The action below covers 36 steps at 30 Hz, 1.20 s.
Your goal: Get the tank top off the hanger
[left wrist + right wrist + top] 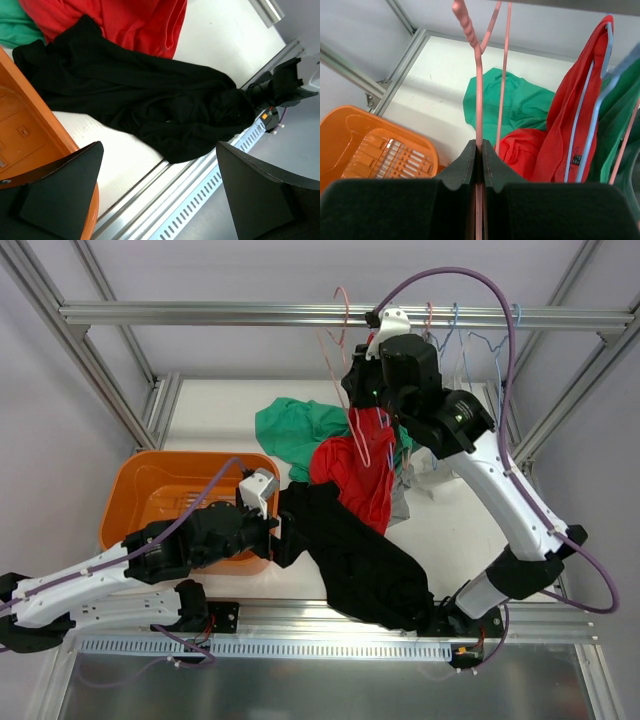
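Observation:
A black tank top lies crumpled on the table at the front edge, off any hanger; it also shows in the left wrist view. My left gripper is open and empty beside its left end, jaws wide apart by the orange basket's right edge. My right gripper is raised near the top rail. It is shut on a thin bare pink hanger, whose hook reaches up to the rail.
An orange basket stands at the left. A red top hangs on a blue hanger to the right of the pink one. A green garment and a red one lie mid-table. More hangers hang on the rail.

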Each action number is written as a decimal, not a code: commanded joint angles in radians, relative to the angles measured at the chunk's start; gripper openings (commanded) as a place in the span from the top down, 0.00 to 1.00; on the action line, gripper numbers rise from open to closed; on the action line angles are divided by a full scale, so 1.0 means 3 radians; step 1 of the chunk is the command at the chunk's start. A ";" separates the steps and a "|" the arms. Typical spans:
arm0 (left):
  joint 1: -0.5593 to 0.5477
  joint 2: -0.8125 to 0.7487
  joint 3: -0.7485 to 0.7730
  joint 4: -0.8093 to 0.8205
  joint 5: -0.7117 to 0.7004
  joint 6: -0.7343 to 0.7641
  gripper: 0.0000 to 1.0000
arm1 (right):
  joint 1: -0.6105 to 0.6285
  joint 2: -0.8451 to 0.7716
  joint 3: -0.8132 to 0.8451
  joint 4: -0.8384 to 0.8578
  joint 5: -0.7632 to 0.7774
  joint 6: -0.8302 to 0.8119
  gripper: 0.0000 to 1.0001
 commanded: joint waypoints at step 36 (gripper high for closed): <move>-0.0122 0.2491 0.0303 0.1552 0.0474 0.0402 0.01 | -0.0229 -0.2313 -0.1535 -0.0350 -0.0508 -0.0169 0.01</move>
